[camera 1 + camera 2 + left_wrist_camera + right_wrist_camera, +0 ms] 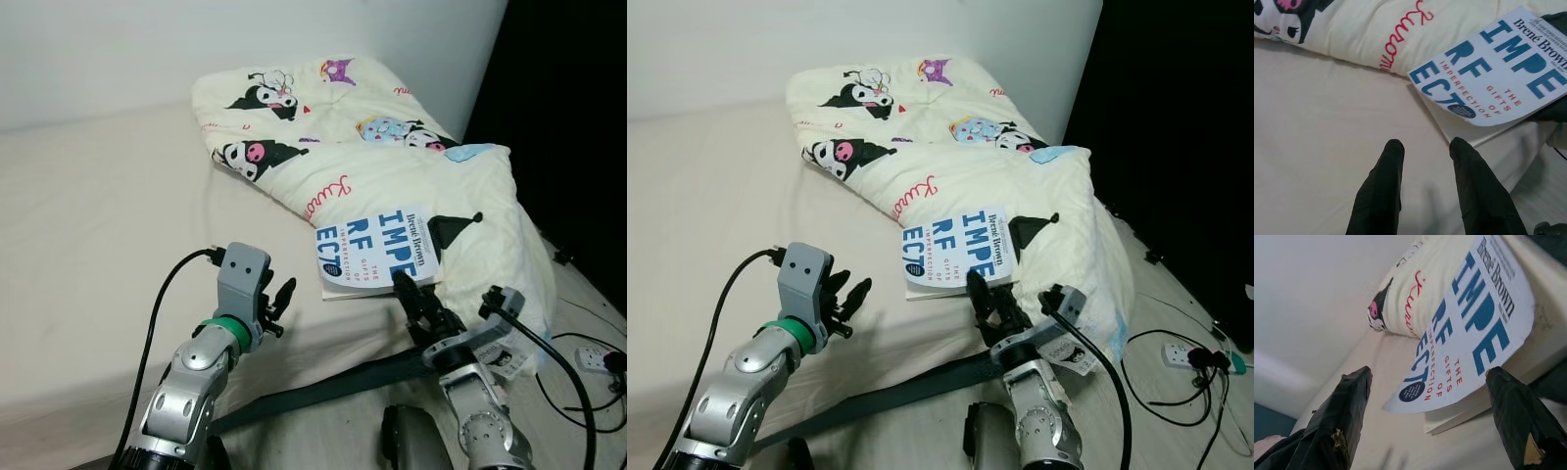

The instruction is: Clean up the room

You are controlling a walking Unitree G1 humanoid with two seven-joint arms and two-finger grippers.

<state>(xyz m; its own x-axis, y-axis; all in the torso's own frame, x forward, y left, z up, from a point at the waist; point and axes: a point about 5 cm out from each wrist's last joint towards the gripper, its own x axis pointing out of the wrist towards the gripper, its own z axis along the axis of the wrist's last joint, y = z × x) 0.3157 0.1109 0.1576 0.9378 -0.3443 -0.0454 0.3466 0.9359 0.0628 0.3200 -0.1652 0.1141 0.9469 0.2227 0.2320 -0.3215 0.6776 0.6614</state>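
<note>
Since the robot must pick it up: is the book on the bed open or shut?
Nearly shut: the book lies face-up against the comforter, front cover curling slightly off the pages near the open right gripper.

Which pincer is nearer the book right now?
Right. The right pincer is open at the book's near edge; the left pincer hovers over the bed, off to the book's left.

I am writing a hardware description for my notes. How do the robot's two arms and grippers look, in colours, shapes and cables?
Both arms are silver, jointed metal segments. The left gripper has two long black fingers under a grey boxy wrist block, a green ring behind it, and a black cable looping off. The right gripper has black fingers too, a grey wrist block and a black cable.
</note>
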